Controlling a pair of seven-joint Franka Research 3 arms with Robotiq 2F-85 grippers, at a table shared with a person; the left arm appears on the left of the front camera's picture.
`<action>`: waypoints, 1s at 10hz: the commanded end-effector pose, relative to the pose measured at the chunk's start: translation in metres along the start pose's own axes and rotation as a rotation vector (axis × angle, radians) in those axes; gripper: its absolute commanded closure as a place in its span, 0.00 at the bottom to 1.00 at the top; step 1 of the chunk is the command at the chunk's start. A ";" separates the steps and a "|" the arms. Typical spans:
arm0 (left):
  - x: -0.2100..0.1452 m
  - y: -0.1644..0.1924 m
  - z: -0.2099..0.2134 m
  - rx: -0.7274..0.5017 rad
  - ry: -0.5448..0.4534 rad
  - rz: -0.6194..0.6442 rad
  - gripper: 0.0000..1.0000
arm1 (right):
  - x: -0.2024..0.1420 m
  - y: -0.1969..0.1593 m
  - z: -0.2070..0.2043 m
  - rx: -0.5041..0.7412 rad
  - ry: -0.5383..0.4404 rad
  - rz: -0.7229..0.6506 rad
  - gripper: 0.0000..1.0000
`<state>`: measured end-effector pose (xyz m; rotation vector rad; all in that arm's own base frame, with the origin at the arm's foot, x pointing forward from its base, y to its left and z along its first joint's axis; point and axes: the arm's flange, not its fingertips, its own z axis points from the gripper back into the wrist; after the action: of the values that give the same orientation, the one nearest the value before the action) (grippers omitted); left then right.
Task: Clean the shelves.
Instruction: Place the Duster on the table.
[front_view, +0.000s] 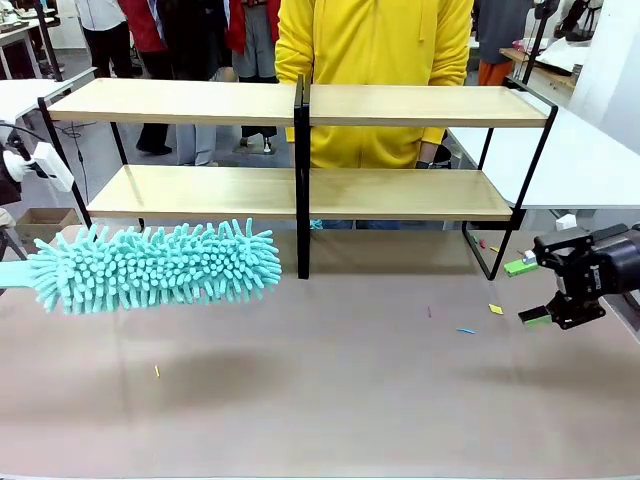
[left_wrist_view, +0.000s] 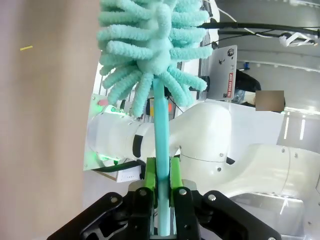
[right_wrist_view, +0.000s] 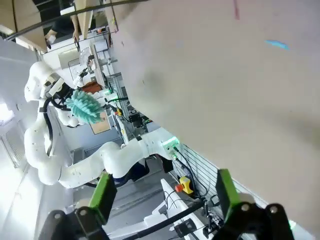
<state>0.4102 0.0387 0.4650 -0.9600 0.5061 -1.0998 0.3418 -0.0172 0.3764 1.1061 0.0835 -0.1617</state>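
Fluffy teal chenille duster (front_view: 155, 265) held level before two light-wood, black-framed shelves (front_view: 300, 150).
L gripper (left_wrist_view: 161, 192) clamps its handle; R gripper (front_view: 528, 292) gapes, empty.

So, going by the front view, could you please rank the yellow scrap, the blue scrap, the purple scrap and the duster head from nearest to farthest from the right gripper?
1. Yellow scrap, on the table just left of the right gripper.
2. Blue scrap, slightly farther left and nearer the camera.
3. Purple scrap, toward the table's middle.
4. Duster head, far left, below the shelves.
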 end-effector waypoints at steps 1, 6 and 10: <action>0.019 0.019 0.000 0.093 0.154 0.009 0.88 | -0.002 0.010 0.002 0.036 -0.013 0.025 0.00; 0.104 0.096 0.020 0.160 0.284 0.040 0.88 | -0.002 0.010 0.002 0.036 -0.013 0.025 0.00; 0.092 0.088 0.015 0.145 0.370 0.046 0.88 | -0.002 0.010 0.002 0.036 -0.013 0.025 0.00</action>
<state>0.5085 -0.0322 0.3973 -0.6275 0.7248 -1.2396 0.3400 -0.0161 0.3868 1.1103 0.0780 -0.1605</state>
